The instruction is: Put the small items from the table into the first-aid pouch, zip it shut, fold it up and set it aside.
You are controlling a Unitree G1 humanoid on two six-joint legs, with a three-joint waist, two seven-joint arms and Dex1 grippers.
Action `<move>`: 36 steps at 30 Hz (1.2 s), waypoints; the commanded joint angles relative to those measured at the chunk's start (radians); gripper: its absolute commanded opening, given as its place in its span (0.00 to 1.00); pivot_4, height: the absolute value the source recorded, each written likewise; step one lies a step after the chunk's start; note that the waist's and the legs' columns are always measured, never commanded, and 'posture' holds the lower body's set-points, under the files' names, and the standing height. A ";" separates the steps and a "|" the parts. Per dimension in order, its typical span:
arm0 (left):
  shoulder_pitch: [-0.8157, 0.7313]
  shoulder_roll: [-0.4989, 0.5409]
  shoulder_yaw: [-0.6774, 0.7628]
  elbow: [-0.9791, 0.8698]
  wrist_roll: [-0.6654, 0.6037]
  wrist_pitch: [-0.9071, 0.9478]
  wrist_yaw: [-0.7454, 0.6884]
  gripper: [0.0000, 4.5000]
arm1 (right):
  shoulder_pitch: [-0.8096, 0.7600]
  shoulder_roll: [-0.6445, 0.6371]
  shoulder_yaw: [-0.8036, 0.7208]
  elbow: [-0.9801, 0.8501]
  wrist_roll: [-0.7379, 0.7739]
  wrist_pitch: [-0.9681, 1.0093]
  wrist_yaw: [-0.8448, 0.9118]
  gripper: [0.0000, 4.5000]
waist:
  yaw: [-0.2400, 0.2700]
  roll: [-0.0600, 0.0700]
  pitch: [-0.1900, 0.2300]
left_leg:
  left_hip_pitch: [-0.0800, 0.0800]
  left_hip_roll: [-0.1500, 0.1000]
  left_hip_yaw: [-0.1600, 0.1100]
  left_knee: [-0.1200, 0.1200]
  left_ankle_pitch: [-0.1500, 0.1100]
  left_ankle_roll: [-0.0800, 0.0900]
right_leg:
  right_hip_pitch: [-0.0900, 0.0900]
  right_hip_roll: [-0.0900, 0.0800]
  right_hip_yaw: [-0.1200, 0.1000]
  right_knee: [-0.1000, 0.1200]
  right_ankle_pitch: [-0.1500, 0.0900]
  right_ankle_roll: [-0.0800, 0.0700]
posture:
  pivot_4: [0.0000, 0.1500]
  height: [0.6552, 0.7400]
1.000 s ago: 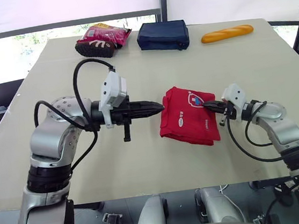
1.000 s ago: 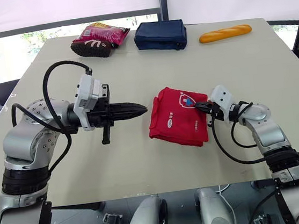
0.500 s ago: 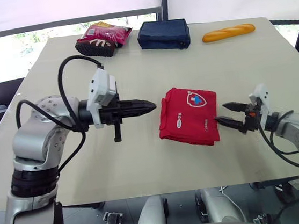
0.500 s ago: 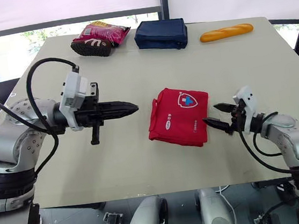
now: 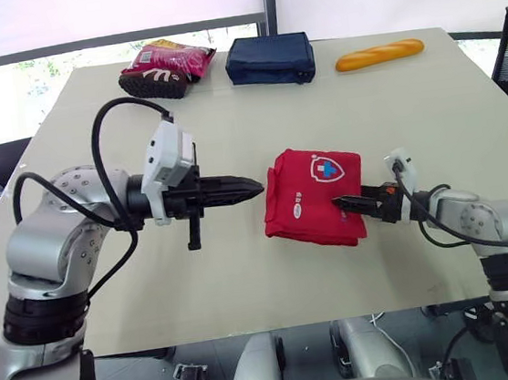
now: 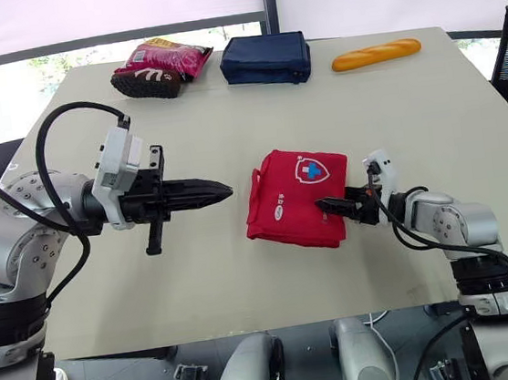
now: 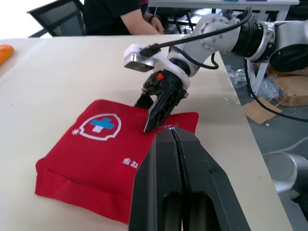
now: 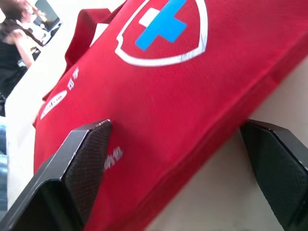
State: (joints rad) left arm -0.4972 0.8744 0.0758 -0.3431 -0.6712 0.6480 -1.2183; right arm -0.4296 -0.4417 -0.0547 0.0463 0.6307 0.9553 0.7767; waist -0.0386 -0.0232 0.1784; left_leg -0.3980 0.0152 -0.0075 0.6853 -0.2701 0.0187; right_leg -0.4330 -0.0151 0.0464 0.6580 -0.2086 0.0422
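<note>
The red fabric first-aid pouch (image 5: 314,192) lies folded mid-way on the beige table (image 5: 227,110), the right gripper (image 5: 340,203) spread open astride its edge, likely to grasp and shift it, while the empty, clenched left gripper (image 5: 250,189) hovers just beside.

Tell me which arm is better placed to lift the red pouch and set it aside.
Right. The right tool is open with an edge of the red pouch between its fingers; the left tool is shut, just short of the pouch.

The red first-aid pouch (image 5: 314,197) lies flat and folded near the middle of the tabletop (image 5: 246,278). Its white shield with a blue cross faces up, and a strap loop sits at its left edge.
</note>
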 commanded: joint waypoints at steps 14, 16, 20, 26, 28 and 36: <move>0.032 0.063 0.126 -0.072 -0.070 0.027 0.077 0.99 | -0.240 0.100 -0.366 0.313 0.032 -0.255 -0.345 0.00 | 0.003 0.001 0.002 | 0.000 0.001 0.001 0.001 0.000 0.000 | 0.000 0.000 0.000 0.001 0.000 0.000 | 1.00 0.69; 0.014 0.051 0.120 -0.077 -0.076 0.031 0.100 0.99 | -0.275 0.106 -0.445 0.385 0.022 -0.353 -0.454 0.00 | 0.007 0.002 0.003 | -0.003 0.000 0.001 0.001 0.000 0.000 | -0.002 -0.002 0.001 0.000 0.001 0.000 | 1.00 0.69; -0.017 0.035 0.096 -0.076 -0.079 0.025 0.122 0.99 | -0.312 0.135 -0.522 0.517 -0.035 -0.558 -0.621 0.00 | 0.001 0.002 0.003 | -0.003 -0.004 0.000 -0.003 0.000 0.000 | -0.002 -0.003 0.001 -0.001 0.002 -0.003 | 1.00 0.69; -0.038 0.030 0.084 -0.067 -0.080 0.022 0.120 0.99 | -0.367 0.173 -0.578 0.625 -0.022 -0.652 -0.749 0.00 | -0.018 0.003 0.003 | -0.003 -0.004 0.004 -0.005 0.000 0.000 | -0.007 -0.002 0.008 0.002 0.003 -0.004 | 1.00 0.69; -0.034 0.033 0.085 -0.066 -0.077 0.019 0.120 1.00 | -0.356 0.174 -0.559 0.616 -0.031 -0.633 -0.755 0.19 | -0.016 0.003 0.003 | -0.003 -0.004 0.004 -0.005 0.000 0.000 | -0.007 -0.002 0.007 0.001 0.003 -0.003 | 1.00 0.69; 0.146 0.085 0.187 -0.054 0.016 -0.014 0.187 1.00 | 0.037 0.112 -0.400 0.057 -0.001 -0.398 -0.608 0.99 | -0.007 0.003 0.003 | -0.004 -0.003 0.002 -0.005 0.000 0.000 | -0.007 -0.002 0.006 0.001 0.002 -0.003 | 1.00 0.69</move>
State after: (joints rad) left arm -0.3865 0.9418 0.2033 -0.3809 -0.6894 0.6658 -1.0673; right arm -0.4754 -0.2948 -0.4869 0.2687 0.6120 0.5019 0.1108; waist -0.0457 -0.0198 0.1816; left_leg -0.4016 0.0126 -0.0054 0.6799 -0.2704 0.0190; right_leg -0.4399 -0.0167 0.0526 0.6590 -0.2071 0.0396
